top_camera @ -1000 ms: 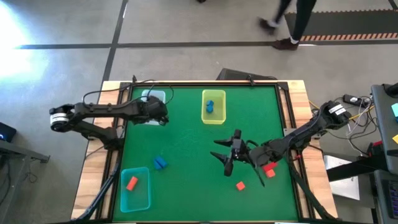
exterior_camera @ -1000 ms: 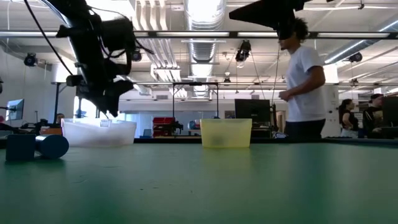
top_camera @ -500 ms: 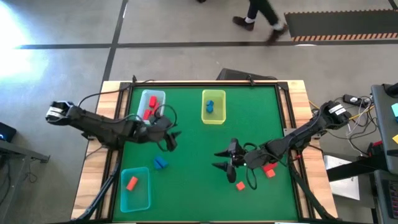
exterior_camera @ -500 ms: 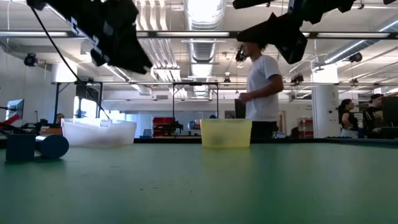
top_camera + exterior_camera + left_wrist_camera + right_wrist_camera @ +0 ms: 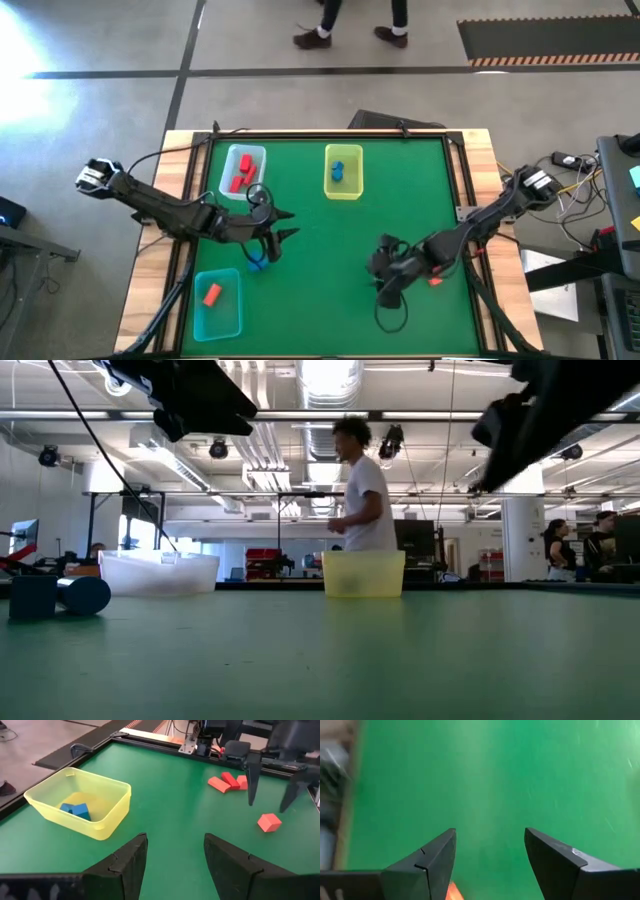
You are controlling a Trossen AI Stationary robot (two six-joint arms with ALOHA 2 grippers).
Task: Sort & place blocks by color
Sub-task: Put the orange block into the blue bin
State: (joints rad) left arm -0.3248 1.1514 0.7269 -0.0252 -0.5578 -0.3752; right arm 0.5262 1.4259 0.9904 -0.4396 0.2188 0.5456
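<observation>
No readable text, label or number shows anywhere.

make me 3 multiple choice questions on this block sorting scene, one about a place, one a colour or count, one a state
1. Where is the yellow tray?
A. at the table's far edge
B. at its near left corner
C. under the right arm

2. What colour are the blocks in the yellow tray?
A. red
B. blue
C. green

3. How do the left gripper jaws stand?
A. shut on a block
B. shut, empty
C. open, empty

Answers:
1 A, the high view shows it by the far edge.
2 B, the left wrist view shows blue blocks inside.
3 C, the left wrist view shows bare green mat between the spread fingers.
</observation>
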